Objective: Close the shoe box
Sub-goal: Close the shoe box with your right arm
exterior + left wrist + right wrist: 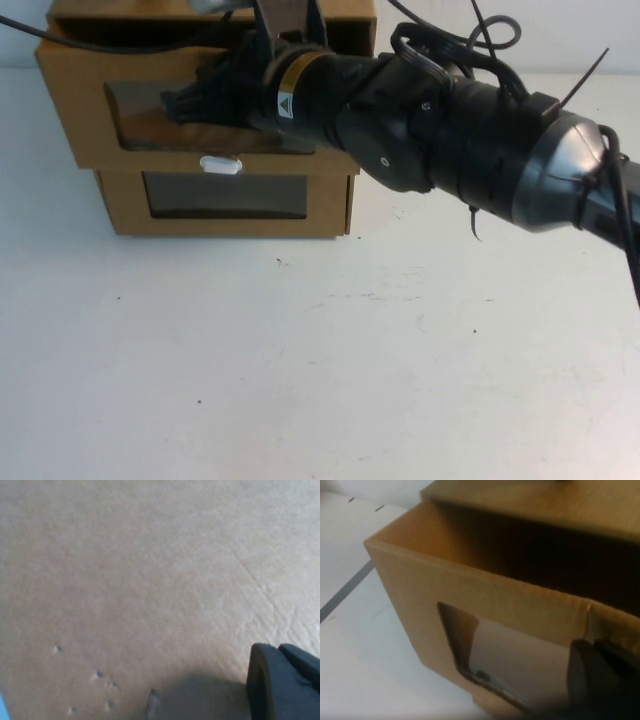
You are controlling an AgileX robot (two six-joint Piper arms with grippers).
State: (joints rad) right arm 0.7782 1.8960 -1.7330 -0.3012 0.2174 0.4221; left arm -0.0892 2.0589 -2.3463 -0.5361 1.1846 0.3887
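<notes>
Right end effector (190, 100) at the open shoe box (70, 100) front, placed to push; left end effector (282, 682) close above cardboard; neither's opening can be told.

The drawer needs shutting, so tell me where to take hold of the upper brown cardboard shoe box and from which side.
Grip the top edge of the front panel of the brown cardboard shoe box, coming from the front: the drawer stands pulled out with that edge free, so pushing should slide it home. The right gripper is at that panel; the left gripper faces plain cardboard.
</notes>
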